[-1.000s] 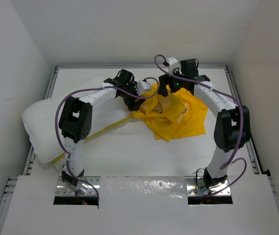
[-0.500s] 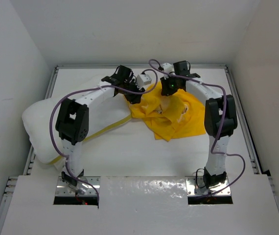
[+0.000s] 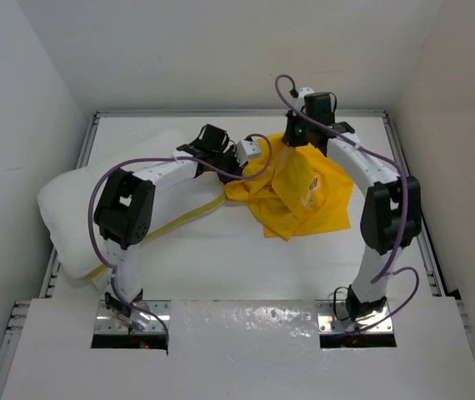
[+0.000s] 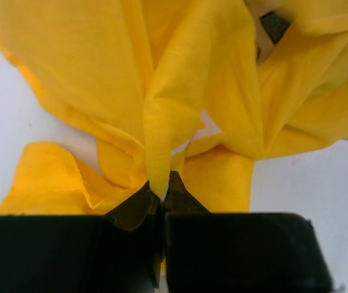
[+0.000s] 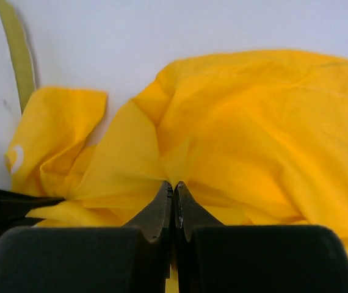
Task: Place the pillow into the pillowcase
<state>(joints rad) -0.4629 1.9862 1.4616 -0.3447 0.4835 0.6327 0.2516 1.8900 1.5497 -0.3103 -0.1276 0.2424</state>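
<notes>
In the top view, the pillow (image 3: 79, 212) lies along the left side of the table (image 3: 221, 258), plump and white, with its yellow strip (image 3: 167, 223) running diagonally toward the centre. The pillowcase (image 3: 308, 196) sits crumpled in the upper middle, just right of the pillow's far end, and the pillow lies wholly outside it. Both arms arch in over the cloth. The left gripper (image 3: 232, 171) meets its left edge and the right gripper (image 3: 292, 150) its upper edge, but this view is too far off to show how the jaws stand. The left wrist view settles that for its side: the left gripper (image 4: 162, 192) has its jaws pressed together on a narrow vertical fold of the pillowcase (image 4: 186, 79), which fans out above it across the white tabletop (image 4: 15, 122). The right wrist view shows the same for the other side. The right gripper (image 5: 174, 190) is pinched closed on a gathered pleat of yellow fabric (image 5: 253, 134), which spreads to the right. Only here does a duller yellow band (image 5: 18, 49) show at the upper left, beside a white surface. No opening of the pillowcase can be made out in any view.
</notes>
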